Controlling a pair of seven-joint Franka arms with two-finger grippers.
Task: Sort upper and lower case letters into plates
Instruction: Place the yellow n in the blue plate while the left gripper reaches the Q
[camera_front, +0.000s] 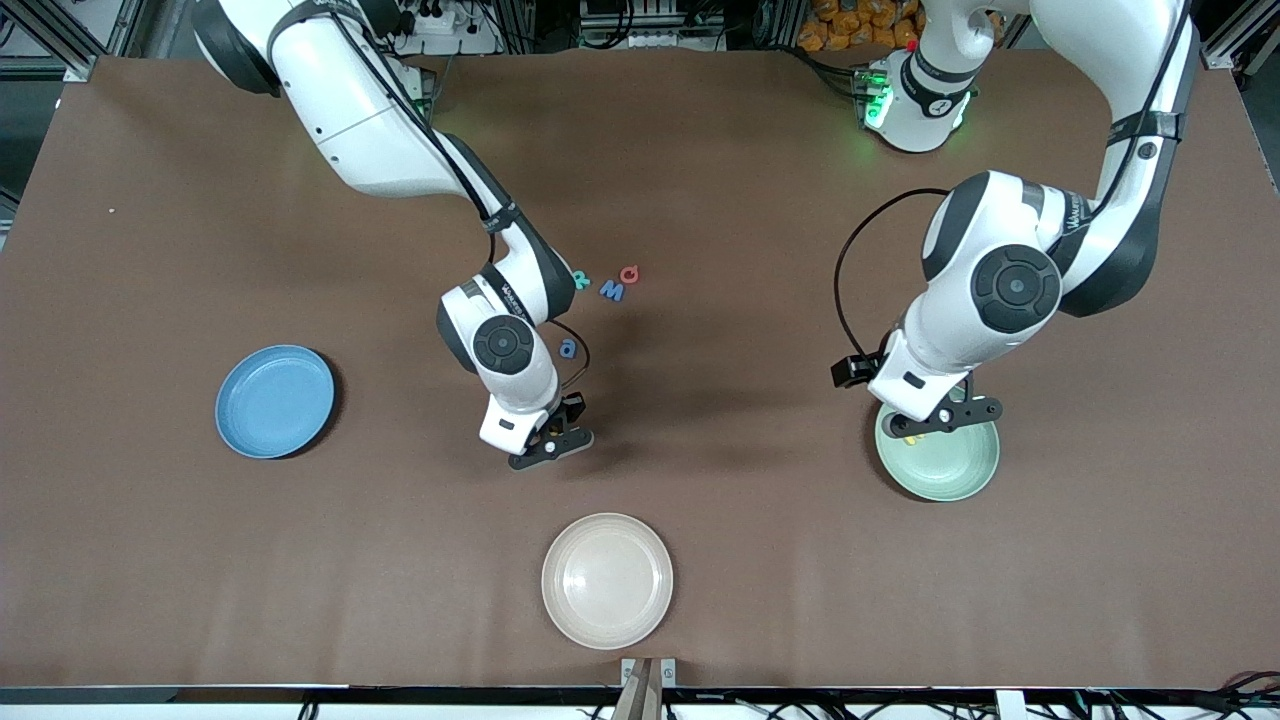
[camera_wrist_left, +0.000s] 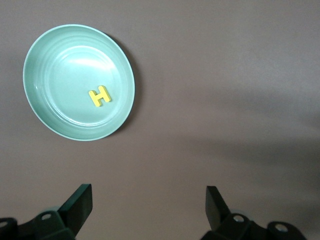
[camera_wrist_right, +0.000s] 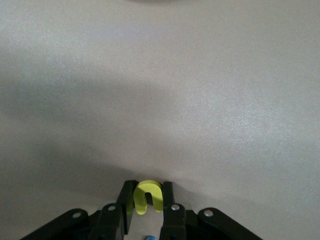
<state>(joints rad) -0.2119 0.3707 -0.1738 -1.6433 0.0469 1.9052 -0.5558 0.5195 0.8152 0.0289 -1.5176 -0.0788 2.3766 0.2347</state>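
Nearest the front camera sits a cream-beige plate (camera_front: 607, 580), bare inside, about midway along the table (camera_front: 700, 180). Farther from the camera, toward the right arm's end, lies the blue plate (camera_front: 274, 401), with nothing in it. Toward the left arm's end lies the mint green plate (camera_front: 940, 455), and the yellow H (camera_wrist_left: 100, 95) rests flat in its well. Over the rim of this plate hangs the left gripper (camera_front: 935, 418), its jaws spread wide with nothing between them. Over bare table between the blue plate and the mint green one, the right gripper (camera_front: 551, 447) is held low, its jaws pinching the yellow u (camera_wrist_right: 148, 197), which lies flat between the fingertips. Farther from the camera than the right gripper, loose letters lie on the table: the blue a (camera_front: 568, 347) just beside the right arm's wrist, then the blue M (camera_front: 612, 290), the red Q (camera_front: 629, 273) and the teal R (camera_front: 581, 280), close together.
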